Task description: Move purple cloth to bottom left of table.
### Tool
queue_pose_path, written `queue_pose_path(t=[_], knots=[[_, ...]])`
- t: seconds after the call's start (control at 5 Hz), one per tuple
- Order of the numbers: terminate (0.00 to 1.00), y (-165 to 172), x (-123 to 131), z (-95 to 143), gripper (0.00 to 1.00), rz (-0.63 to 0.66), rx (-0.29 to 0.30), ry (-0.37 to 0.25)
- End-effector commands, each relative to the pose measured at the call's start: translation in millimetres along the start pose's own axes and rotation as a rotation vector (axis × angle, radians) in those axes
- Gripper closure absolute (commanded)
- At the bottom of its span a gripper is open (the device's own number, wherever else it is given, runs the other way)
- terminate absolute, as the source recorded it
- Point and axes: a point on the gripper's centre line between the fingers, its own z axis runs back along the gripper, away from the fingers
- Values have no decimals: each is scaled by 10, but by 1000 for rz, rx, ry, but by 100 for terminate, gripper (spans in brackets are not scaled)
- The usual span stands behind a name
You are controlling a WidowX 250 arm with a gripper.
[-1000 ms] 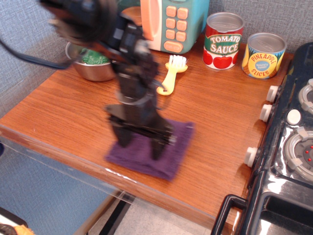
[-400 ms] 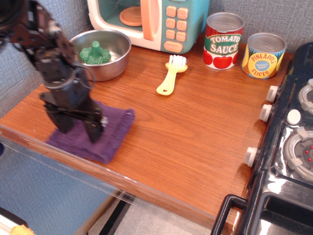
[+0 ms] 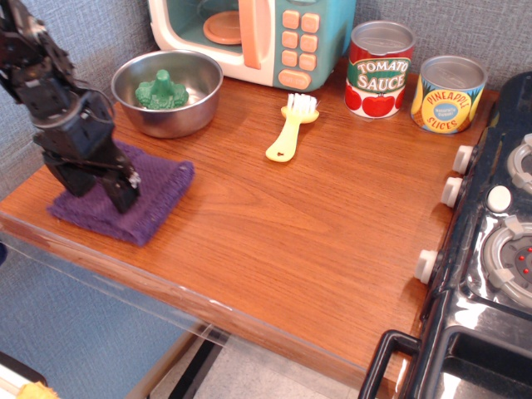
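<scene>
Observation.image looks down across the bench, and from where I stand the sliding looks nearly done. The purple cloth lies flat at the near left corner, its front edge just short of the bench's rounded lip, with the steel bowl holding a green toy close behind it. The pincer is planted on the cloth's left half with its two dark fingers spread apart and their tips down in the terry — whether they nip a fold between them I cannot tell. I'd judge this to be the sliding step, near its end. What comes next is simple: slide the cloth a little further left, then let go fully and lift straight up — any sideways drift could drag the cloth toward the edge or snag the pile.
</scene>
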Motion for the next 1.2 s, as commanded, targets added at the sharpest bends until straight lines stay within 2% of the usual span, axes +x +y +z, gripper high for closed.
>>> queue_pose_path(t=[0.0,0.2,0.4,0.6,1.0], knots=[[0,158,-85,63,0,-26,10,0],[0,30,124,352,0,-31,-22,-49],[0,-104,456,714,0,-49,-65,-112],[0,-170,550,938,0,-79,-50,-114],[0,-547,419,888,0,-76,-2,-10]])
